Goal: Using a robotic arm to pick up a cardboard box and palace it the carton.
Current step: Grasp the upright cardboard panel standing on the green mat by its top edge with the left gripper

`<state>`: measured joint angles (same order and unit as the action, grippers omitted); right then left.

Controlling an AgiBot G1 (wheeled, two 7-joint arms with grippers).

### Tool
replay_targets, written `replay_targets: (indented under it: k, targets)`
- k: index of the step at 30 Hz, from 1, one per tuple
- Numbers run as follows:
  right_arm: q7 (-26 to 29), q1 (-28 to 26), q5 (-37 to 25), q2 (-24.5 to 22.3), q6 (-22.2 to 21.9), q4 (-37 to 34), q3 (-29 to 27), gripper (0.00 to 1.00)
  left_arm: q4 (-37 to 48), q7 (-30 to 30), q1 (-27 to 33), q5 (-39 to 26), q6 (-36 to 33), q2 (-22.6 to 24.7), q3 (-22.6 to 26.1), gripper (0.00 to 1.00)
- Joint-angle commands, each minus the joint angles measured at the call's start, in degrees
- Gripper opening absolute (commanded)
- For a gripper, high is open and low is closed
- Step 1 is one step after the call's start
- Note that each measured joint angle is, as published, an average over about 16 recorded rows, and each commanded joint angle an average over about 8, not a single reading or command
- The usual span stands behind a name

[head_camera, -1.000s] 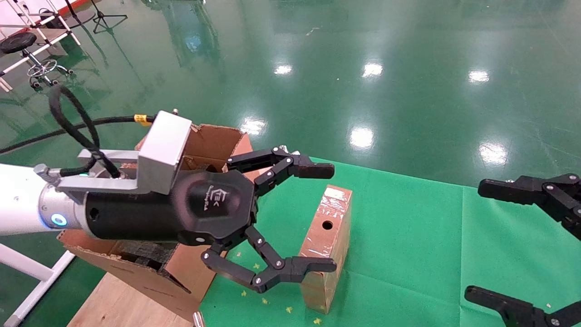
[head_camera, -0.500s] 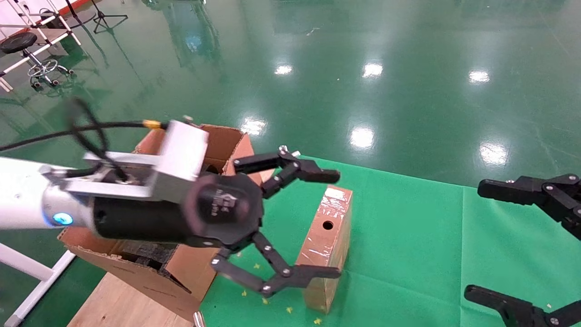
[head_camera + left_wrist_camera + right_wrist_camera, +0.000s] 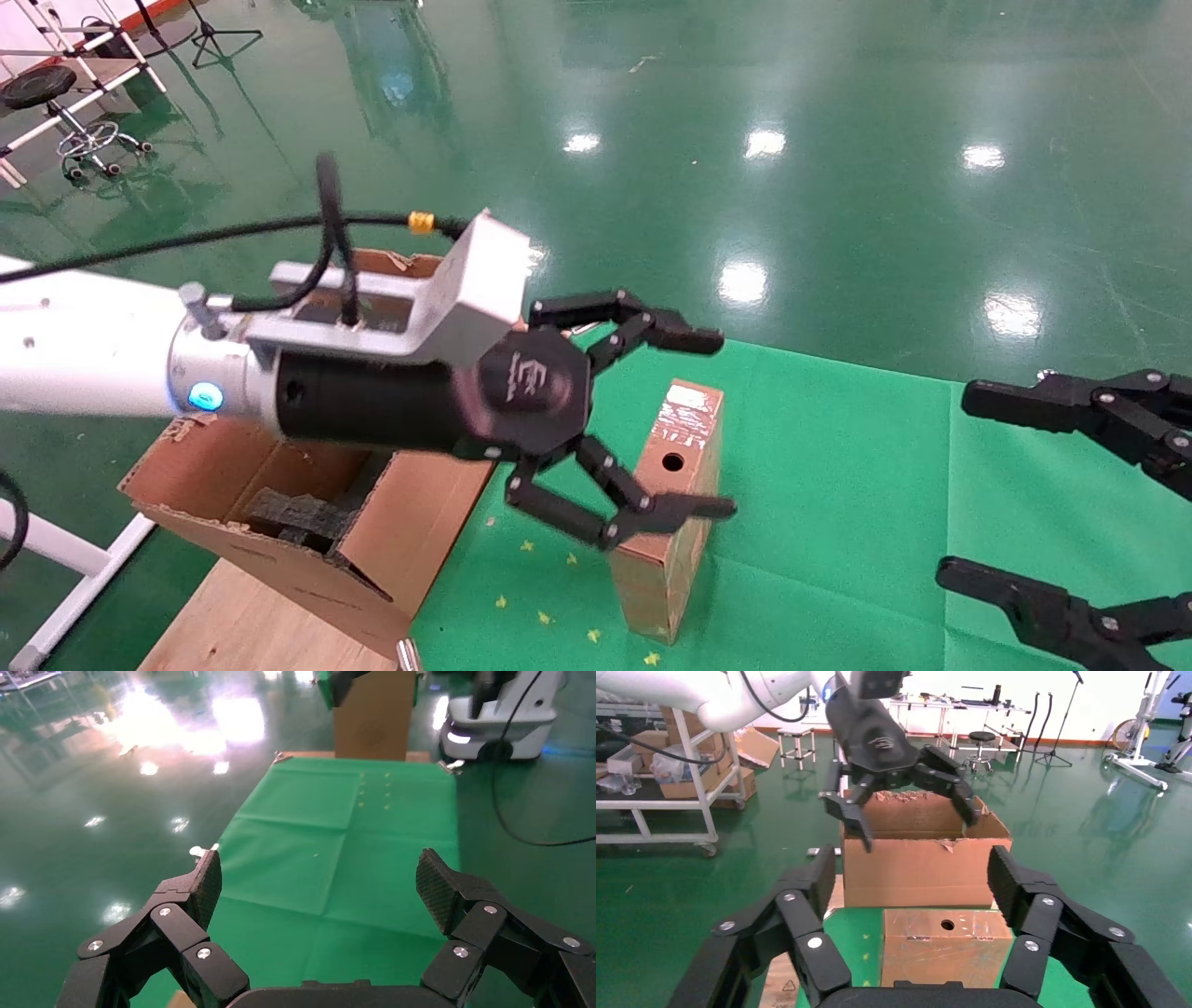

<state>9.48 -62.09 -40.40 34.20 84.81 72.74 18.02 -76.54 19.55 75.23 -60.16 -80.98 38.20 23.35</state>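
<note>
The cardboard box (image 3: pixel 687 424), slim, brown and taped, with a round hole, stands on the green cloth; it also shows in the right wrist view (image 3: pixel 945 948). My left gripper (image 3: pixel 726 425) on the white robotic arm (image 3: pixel 84 349) hangs open above the box without touching it, nothing between its fingers. Seen from the right wrist, the left gripper (image 3: pixel 919 822) is high over the carton's rim. The carton (image 3: pixel 214 457), large and torn-edged with dark foam inside, stands to the box's left (image 3: pixel 923 864). My right gripper (image 3: pixel 954 485) waits open at the right, facing the box (image 3: pixel 912 871).
The green cloth (image 3: pixel 838 485) covers the table; bare wood (image 3: pixel 242 624) shows under the carton. Yellow scraps (image 3: pixel 545 617) lie by the box. A stool (image 3: pixel 42 89) and racks stand far left on the shiny floor. A further brown box (image 3: pixel 372 713) stands beyond the cloth's end.
My left gripper has lowered and moved right, further over the cardboard box, its wrist turning. The box has not moved. My right gripper has stayed in place.
</note>
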Motion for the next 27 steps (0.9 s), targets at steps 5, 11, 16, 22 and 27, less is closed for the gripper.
replay_targets:
  k: [5,11,16,22,27]
  targets:
    - [-0.01,-0.01,0.01,0.0,0.0,-0.01,0.01,0.0,-0.8,8.18,6.42,-8.37,1.21,1.26,3.5,1.0]
    - [-0.01,-0.01,0.01,0.0,0.0,-0.01,0.02,0.0,-0.74,26.41,17.46,-19.74,-2.05,5.89,10.12,1.0]
    - [-0.02,-0.01,0.02,-0.01,0.0,-0.01,0.03,0.0,-0.78,42.15,24.77,-27.55,-5.88,10.05,15.36,1.0]
    - [-0.02,-0.01,0.02,-0.01,-0.01,-0.01,0.04,0.0,-0.94,56.01,29.2,-32.86,-8.46,13.98,22.16,1.0]
    - [-0.02,-0.02,0.03,-0.01,-0.01,-0.01,0.04,0.0,-1.11,63.63,31.63,-34.67,-8.51,16.68,27.72,1.0]
